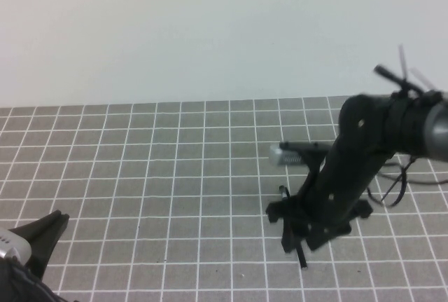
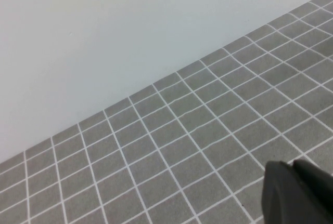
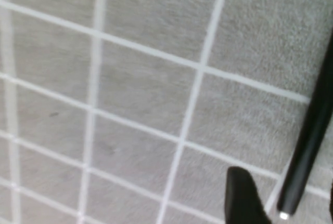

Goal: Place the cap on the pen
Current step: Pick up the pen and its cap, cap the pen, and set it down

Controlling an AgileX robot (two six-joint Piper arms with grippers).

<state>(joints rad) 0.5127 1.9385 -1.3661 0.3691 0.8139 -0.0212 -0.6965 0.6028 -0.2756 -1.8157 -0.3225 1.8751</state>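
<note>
1. The right pincer [image 1: 301, 237] is down low over the right half of the gridded surface [image 1: 140, 176]. It is spread, and one dark finger [image 3: 240, 198] stands clear of the pen with bare mat between them.
2. The pen [image 3: 312, 141] lies flat on the surface, a thin black stick passing under the pincer. One end pokes out on the far side and the other, with a pale tip, on the near side.
3. To my eye it is light, stiff and smooth. It will likely roll or pivot if nudged from one side, so both fingers should close squarely across the barrel.
4. I would take hold at mid-barrel, leaving the end that takes the cap well exposed.
5. A silver-grey piece [image 1: 281, 154] sits by the right arm's wrist. Whether it is the cap or part of the arm, I cannot tell.
6. The left pincer [image 1: 57, 219] is parked at the near left corner, pressed together on nothing, well apart from the pen.
</note>
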